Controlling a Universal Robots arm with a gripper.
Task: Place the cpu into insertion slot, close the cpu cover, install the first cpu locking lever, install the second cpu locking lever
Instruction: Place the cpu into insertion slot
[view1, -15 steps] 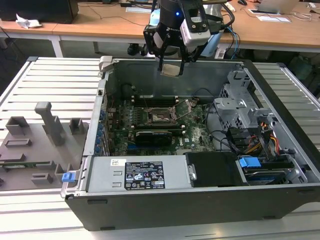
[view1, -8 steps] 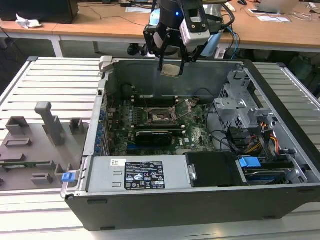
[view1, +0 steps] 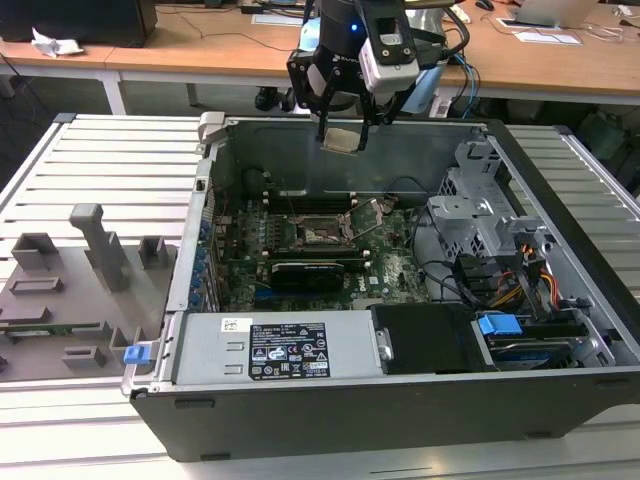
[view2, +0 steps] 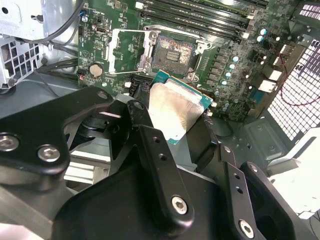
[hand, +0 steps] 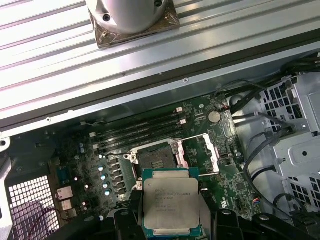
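The tool (view1: 342, 131) pinches the cpu (view1: 341, 140) by two opposite edges, its black fingers (view2: 141, 117) pressed against the chip's sides. The chip hangs in the air over the open computer case (view1: 330, 405), near the case's far wall, its silver face turned up in the first wrist view (hand: 171, 207). The case lies on the slatted metal surface (view1: 100, 160).

Below the chip, on the green motherboard (hand: 75, 155), the insertion slot (hand: 152, 160) stands bare, just beside the long black memory slots (hand: 137, 131). The cpu cover (hand: 202, 152) is swung open and lies on the slot's side toward the metal drive cage (hand: 295, 130). Both wrist views show the chip well above the slot (view2: 175, 50), touching nothing but the fingers.
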